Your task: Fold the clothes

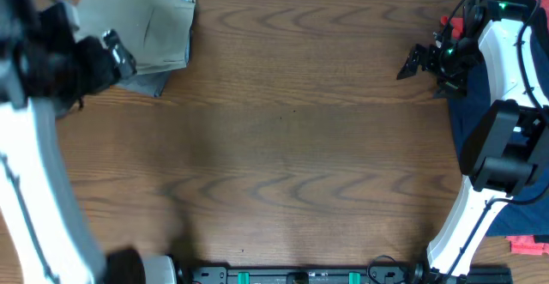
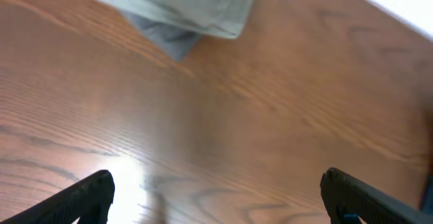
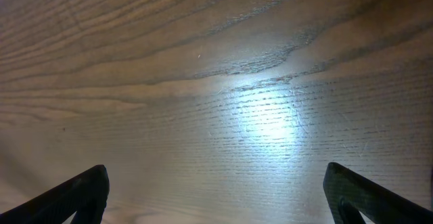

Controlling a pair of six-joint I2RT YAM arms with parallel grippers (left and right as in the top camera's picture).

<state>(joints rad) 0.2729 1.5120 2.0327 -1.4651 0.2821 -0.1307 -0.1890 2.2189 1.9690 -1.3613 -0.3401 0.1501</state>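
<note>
A folded light khaki pair of shorts lies at the table's far left corner, on top of a grey-olive piece that sticks out beneath it. In the left wrist view the same khaki pair and grey piece lie ahead. My left gripper hovers open just in front of the stack, with only wood between its fingers. My right gripper stands open over bare wood at the far right. Dark navy cloth lies under the right arm.
The brown wooden table spreads between the two arms. A red object sits at the near right corner. A black and green fixture runs along the front edge. The table's far edge shows pale in the left wrist view.
</note>
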